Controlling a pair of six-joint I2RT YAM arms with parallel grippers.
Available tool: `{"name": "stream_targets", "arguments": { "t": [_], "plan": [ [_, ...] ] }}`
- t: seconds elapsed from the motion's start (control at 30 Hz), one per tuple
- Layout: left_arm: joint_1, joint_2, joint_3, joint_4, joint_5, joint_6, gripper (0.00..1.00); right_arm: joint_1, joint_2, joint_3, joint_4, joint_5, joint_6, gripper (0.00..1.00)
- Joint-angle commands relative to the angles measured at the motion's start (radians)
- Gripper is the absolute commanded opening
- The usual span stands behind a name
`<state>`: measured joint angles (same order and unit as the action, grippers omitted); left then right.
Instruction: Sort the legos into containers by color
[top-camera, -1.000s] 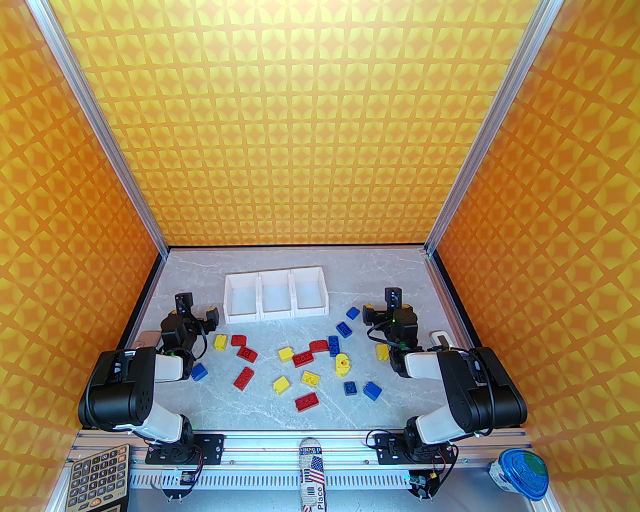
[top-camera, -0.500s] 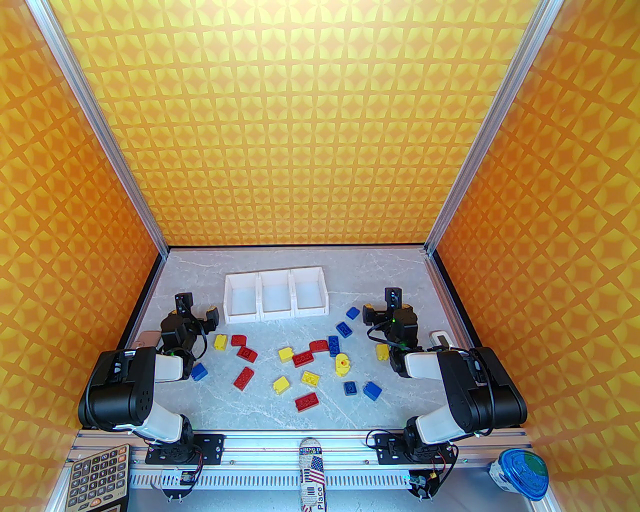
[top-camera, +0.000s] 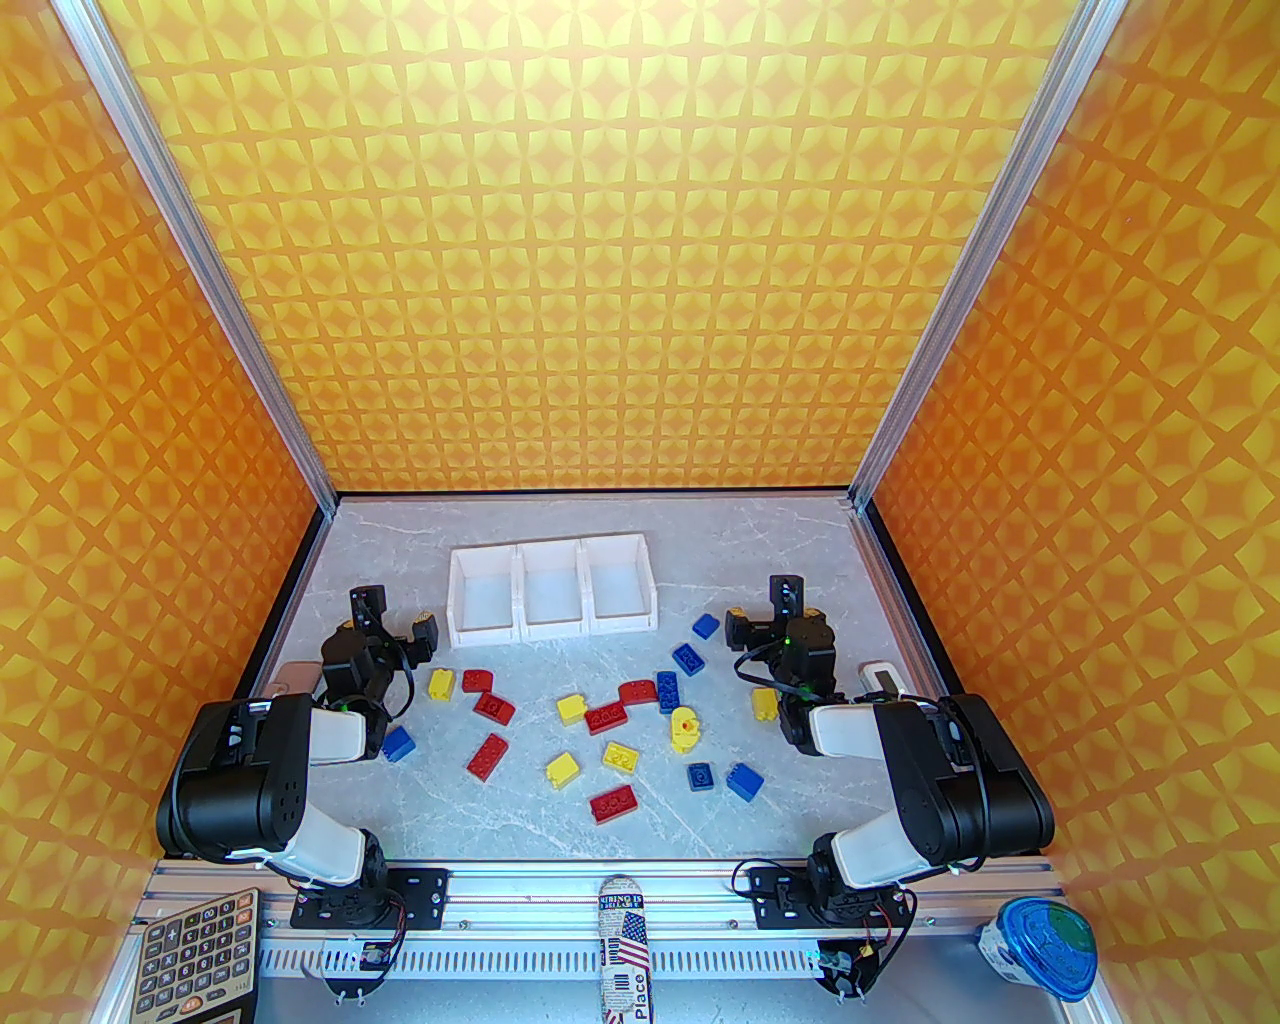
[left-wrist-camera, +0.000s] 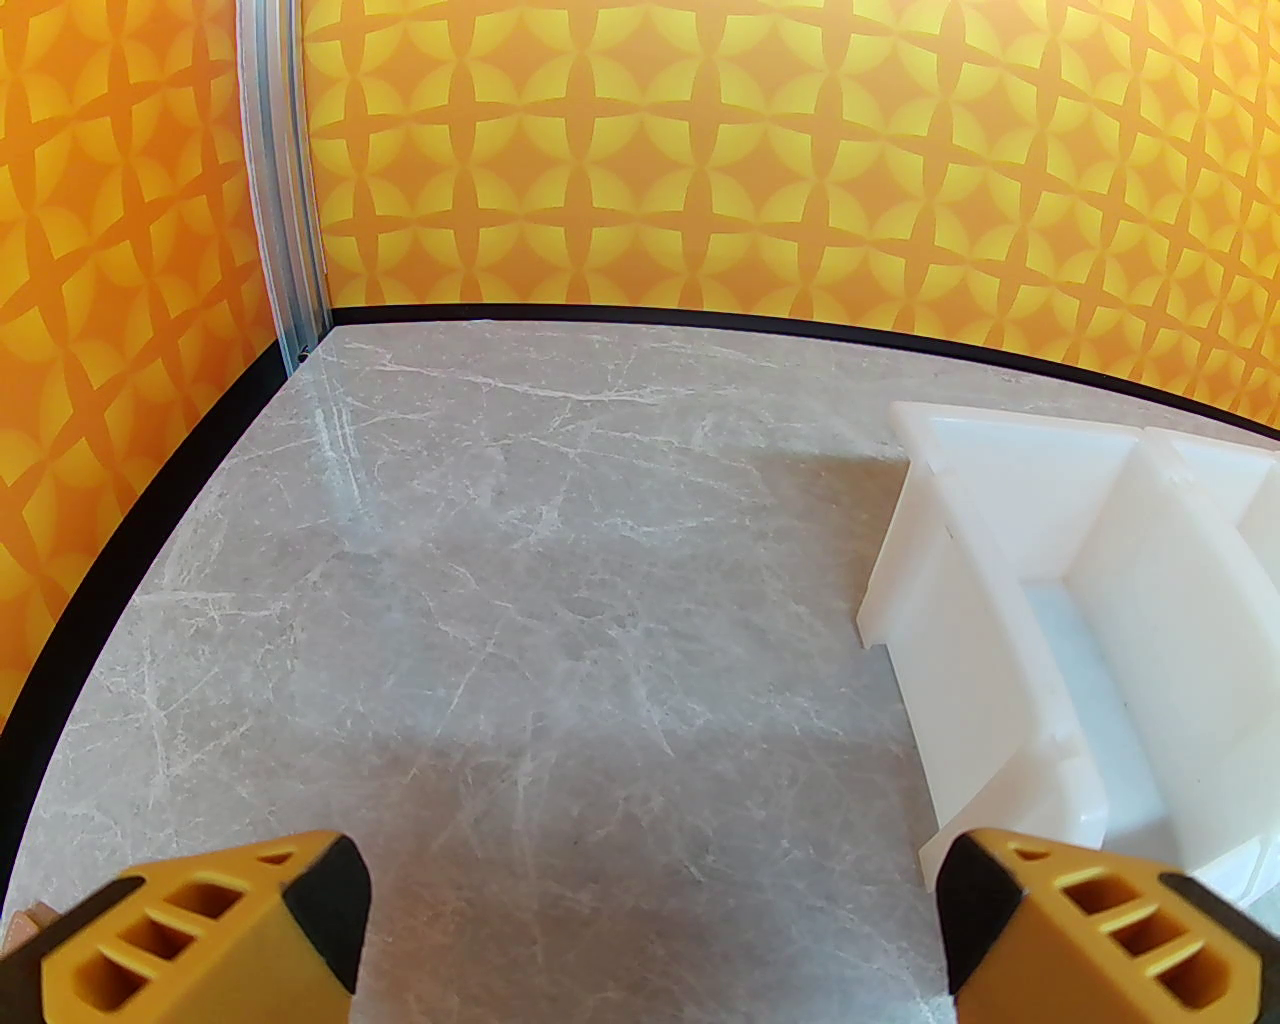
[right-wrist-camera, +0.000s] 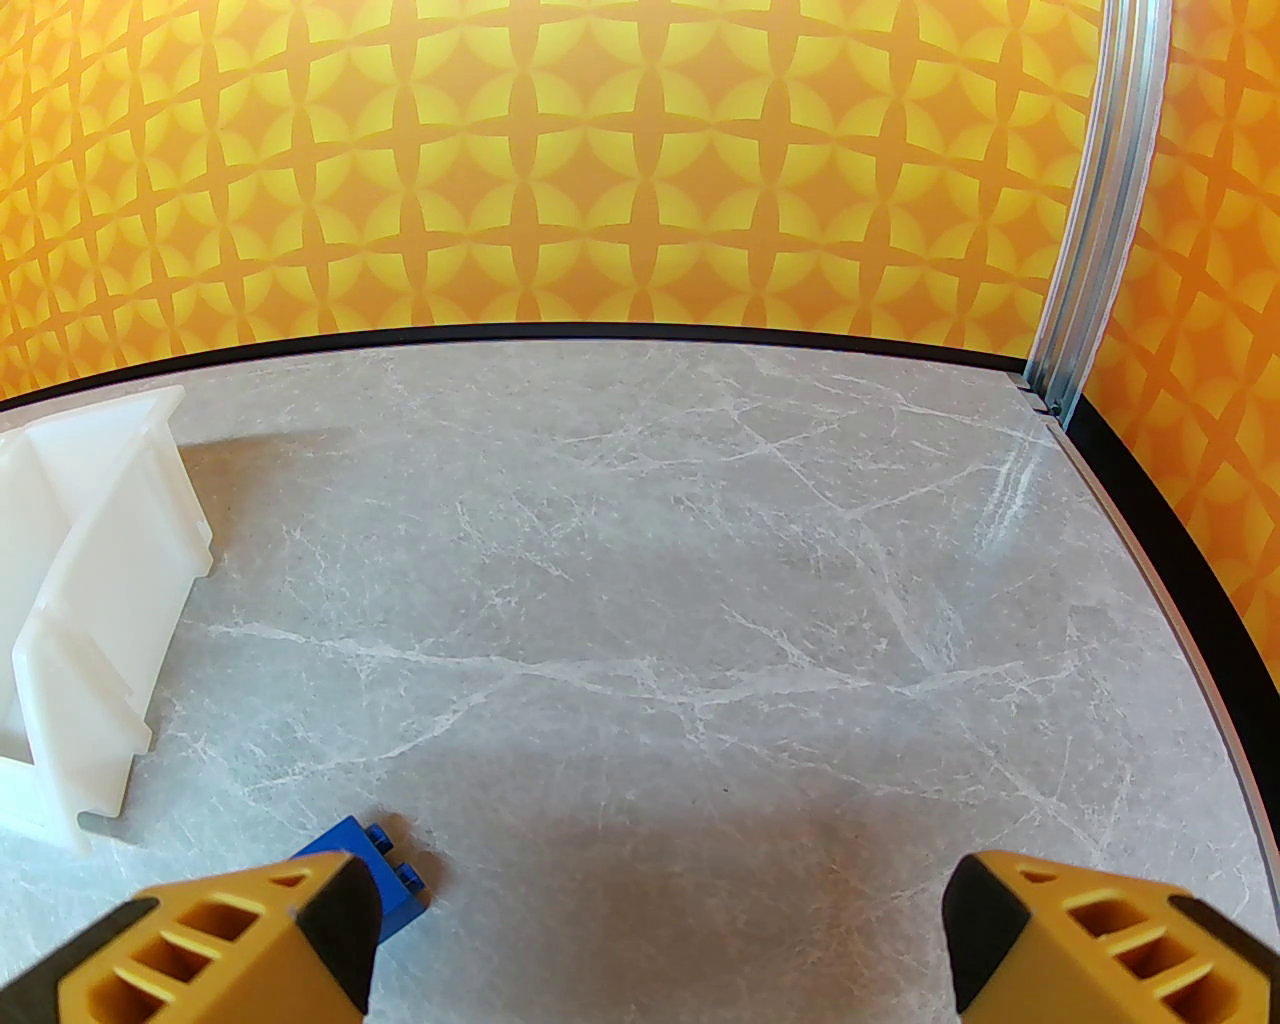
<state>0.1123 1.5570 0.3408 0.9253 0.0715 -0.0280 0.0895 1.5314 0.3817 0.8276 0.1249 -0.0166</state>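
The left end effector (top-camera: 395, 618) hangs low over the table (top-camera: 700, 820) with its two fingers set wide apart and nothing between them; in its wrist view (left-wrist-camera: 650, 900) there is bare marble between the yellow fingertips. The containers (top-camera: 518, 590) stand just to its right and a little ahead, and in that view the near corner of the closest bin (left-wrist-camera: 960, 640) comes up just beside the right fingertip without touching it. The legos (top-camera: 605, 717) lie loose on the table behind and to the right of this end effector, toward the arm bases. The closest are a yellow brick (top-camera: 440, 683) and a red arch (top-camera: 477, 680), both near it but apart from it. The right end effector (top-camera: 762, 610) is likewise spread wide and holds nothing, with bare table between its fingertips (right-wrist-camera: 650, 910). A blue brick (right-wrist-camera: 400, 880) sits just beside its left finger, partly hidden behind that finger, and seen from above the same brick (top-camera: 706, 626) lies just left of the fingers. A second blue piece (top-camera: 687, 657) lies to its left and a little behind, and a yellow piece (top-camera: 765, 703) lies behind it by the wrist. From this end effector the containers (right-wrist-camera: 110, 560) stand off to the left, apart from it, with the blue brick between.
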Motion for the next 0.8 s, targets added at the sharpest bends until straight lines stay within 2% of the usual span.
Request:
{"name": "stream_targets", "arguments": {
  "t": [0.0, 0.17, 0.27, 0.37, 0.43, 0.5, 0.6, 0.67, 0.77],
  "plan": [
    [-0.002, -0.006, 0.018, 0.009, 0.020, 0.010, 0.99, 0.001, -0.009, 0.014, 0.008, 0.016, -0.015, 0.98],
    [-0.001, -0.008, 0.019, 0.011, 0.020, 0.011, 0.99, 0.000, -0.025, 0.013, 0.003, 0.010, -0.022, 0.98],
    [-0.010, -0.070, 0.035, -0.072, -0.013, 0.010, 0.99, 0.001, -0.140, 0.033, -0.130, 0.020, -0.016, 0.98],
    [-0.010, -0.184, 0.082, -0.257, -0.112, -0.026, 0.99, 0.001, -0.273, 0.047, -0.232, 0.027, -0.005, 0.98],
    [-0.010, -0.281, 0.106, -0.354, -0.135, -0.042, 0.99, 0.001, -0.377, 0.080, -0.332, 0.035, 0.025, 0.98],
    [-0.010, -0.399, 0.135, -0.453, -0.140, -0.079, 0.99, 0.001, -0.454, 0.170, -0.520, 0.059, 0.057, 0.98],
    [-0.010, -0.560, 0.241, -0.678, -0.153, -0.209, 0.99, 0.004, -0.501, 0.323, -0.771, 0.108, 0.092, 0.98],
    [-0.025, -0.618, 0.326, -0.825, -0.151, -0.283, 0.99, 0.003, -0.520, 0.399, -0.872, 0.134, 0.132, 0.99],
    [-0.092, -0.669, 0.427, -0.978, -0.151, -0.316, 0.99, 0.005, -0.534, 0.480, -0.987, 0.069, 0.179, 0.98]
  ]
}}
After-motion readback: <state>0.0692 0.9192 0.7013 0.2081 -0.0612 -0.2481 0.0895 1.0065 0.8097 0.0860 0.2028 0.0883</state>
